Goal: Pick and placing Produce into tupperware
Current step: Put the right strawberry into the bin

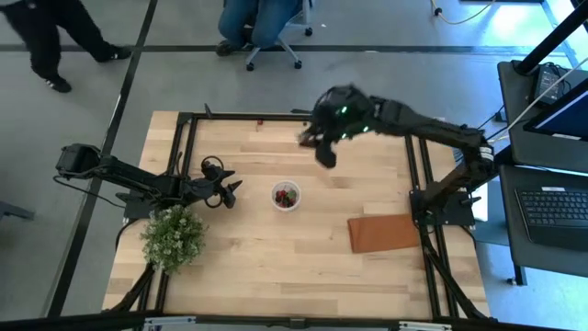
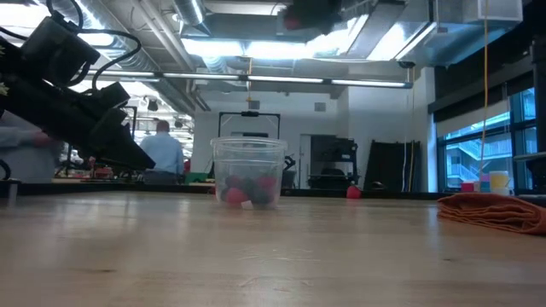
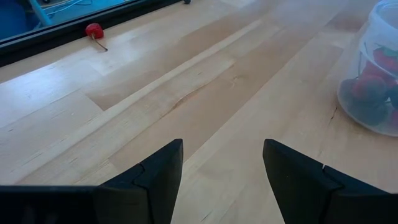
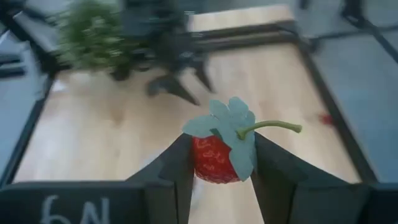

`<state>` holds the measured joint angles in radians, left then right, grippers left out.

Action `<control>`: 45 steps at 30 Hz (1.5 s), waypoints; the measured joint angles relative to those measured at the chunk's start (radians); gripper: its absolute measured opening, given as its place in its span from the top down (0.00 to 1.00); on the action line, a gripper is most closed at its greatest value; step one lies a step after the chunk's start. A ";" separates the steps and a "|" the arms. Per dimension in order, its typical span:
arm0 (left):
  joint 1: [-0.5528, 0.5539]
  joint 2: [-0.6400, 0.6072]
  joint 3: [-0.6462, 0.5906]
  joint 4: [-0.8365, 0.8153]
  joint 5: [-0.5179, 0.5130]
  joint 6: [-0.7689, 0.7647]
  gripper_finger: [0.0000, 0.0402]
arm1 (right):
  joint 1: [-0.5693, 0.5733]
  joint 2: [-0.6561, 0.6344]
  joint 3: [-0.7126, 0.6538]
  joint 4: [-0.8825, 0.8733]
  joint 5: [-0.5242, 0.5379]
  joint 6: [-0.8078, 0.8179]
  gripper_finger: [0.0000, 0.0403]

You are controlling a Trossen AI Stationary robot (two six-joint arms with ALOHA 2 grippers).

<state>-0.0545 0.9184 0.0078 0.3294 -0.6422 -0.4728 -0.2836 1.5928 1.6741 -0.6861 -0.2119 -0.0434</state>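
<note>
Your right gripper (image 4: 214,163) pinches a strawberry (image 4: 212,158), red body clamped between both fingers, green leafy cap and stem poking out. In the high view that gripper (image 1: 323,152) hangs above the table's far half, apart from the tupperware (image 1: 286,196). The cup sits mid-table holding red and dark produce (image 2: 247,189). Your left gripper (image 3: 222,167) rests low beside the cup, fingers spread, nothing between them. Two red pieces lie near the far edge.
</note>
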 joint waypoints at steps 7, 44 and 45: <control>0.000 0.000 0.000 0.000 0.001 -0.020 0.47 | 0.145 0.126 0.000 0.053 0.008 -0.086 0.68; 0.000 0.000 0.000 -0.008 0.007 -0.015 0.47 | 0.221 0.517 -0.001 -0.001 0.090 -0.231 0.65; 0.000 0.000 0.000 -0.008 0.007 -0.015 0.47 | 0.221 0.517 -0.001 0.002 0.090 -0.230 0.65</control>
<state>-0.0544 0.9183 0.0078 0.3218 -0.6350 -0.4877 -0.0624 2.1098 1.6730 -0.6842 -0.1219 -0.2737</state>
